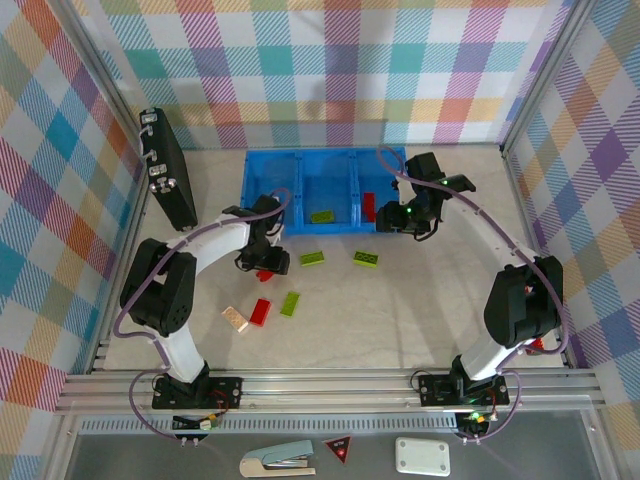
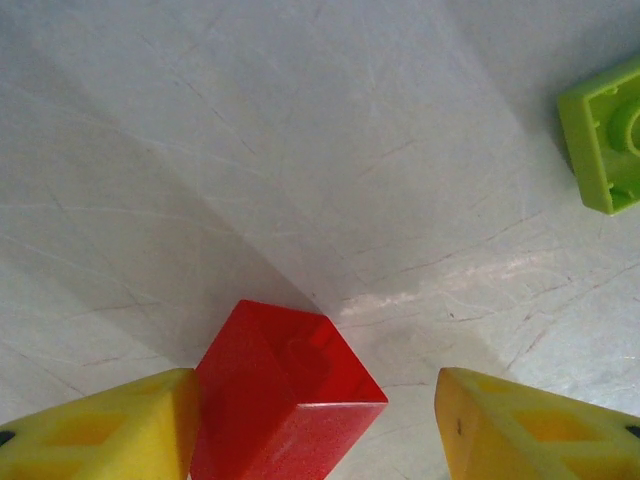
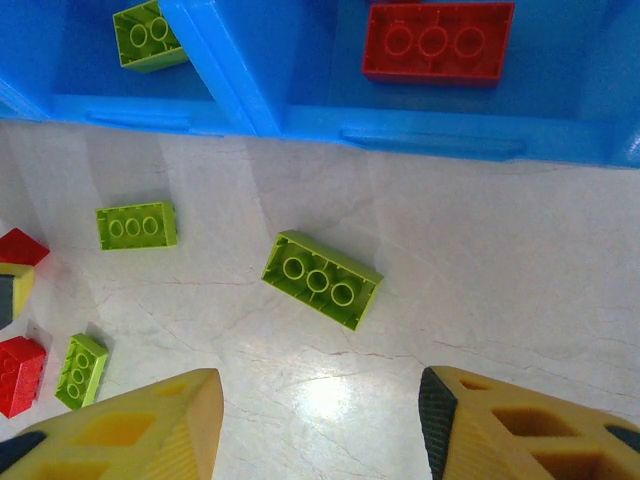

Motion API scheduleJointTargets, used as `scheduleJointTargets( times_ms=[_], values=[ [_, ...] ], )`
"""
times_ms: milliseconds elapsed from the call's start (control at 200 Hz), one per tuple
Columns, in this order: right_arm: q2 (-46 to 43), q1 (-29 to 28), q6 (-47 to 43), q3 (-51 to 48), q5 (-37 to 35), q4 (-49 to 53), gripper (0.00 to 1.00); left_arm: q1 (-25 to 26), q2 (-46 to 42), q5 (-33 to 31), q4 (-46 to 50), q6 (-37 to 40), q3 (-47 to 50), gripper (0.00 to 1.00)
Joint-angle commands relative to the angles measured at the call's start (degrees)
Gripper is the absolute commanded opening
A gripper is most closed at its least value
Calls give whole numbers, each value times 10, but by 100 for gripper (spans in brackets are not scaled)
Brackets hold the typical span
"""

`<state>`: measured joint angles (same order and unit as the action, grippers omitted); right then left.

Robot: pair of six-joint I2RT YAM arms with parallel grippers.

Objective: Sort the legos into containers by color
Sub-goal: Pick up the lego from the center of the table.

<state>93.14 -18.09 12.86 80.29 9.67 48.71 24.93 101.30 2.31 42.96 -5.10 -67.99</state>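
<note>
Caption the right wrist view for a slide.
Open right gripper faces a lime brick lying before the blue tray.

Top external: fixed high, behind the arm bases along the lower edge. It faces down and forward over the whole bench (image 1: 430, 310), with the blue tray (image 1: 262, 168) at upper centre. This is the farthest, widest view.

Left wrist: nearly on the bench surface, looking down past the left tool (image 2: 318, 428). Its yellow fingertips (image 2: 100, 435) fill the lower corners. This is the closest view.

Right wrist: at mid height over the right tool (image 3: 320, 430), tilted toward the tray, whose front wall crosses the top of the frame.

Shared: the red brick (image 2: 285, 400) at the left wrist's bottom centre appears at the right wrist's left edge (image 3: 20, 247) and left of centre in the top view (image 1: 264, 274). The green brick (image 2: 605, 140) beside it shows in all three views.
</note>
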Motion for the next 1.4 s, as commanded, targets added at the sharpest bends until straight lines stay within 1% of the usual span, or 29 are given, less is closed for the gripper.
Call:
scheduleJointTargets(
  times_ms=[0, 285, 390, 595, 855, 1105, 1395],
  values=[
    [-19, -4, -5, -3, 1, 5, 56, 5, -3, -11, 9, 2, 11, 63],
    [-18, -5, -7, 0, -1, 8, 55, 9, 2, -15, 8, 1, 15, 54],
    [-17, -4, -6, 0, -1, 8, 55, 13, 2, -21, 10, 0, 17, 50],
    [-19, -4, -6, -1, 1, 7, 55, 17, 3, -38, 12, -4, 21, 45],
    [-23, -5, -6, -3, -1, 10, 54, 19, 5, -33, 8, -8, 22, 38],
    [-37, -4, -7, -7, -12, 12, 54, 20, -4, -18, 5, -18, 10, 36],
    [-63, -3, -8, -34, -40, 15, 54, 32, -13, 20, 0, -28, -39, 36]
  ],
)
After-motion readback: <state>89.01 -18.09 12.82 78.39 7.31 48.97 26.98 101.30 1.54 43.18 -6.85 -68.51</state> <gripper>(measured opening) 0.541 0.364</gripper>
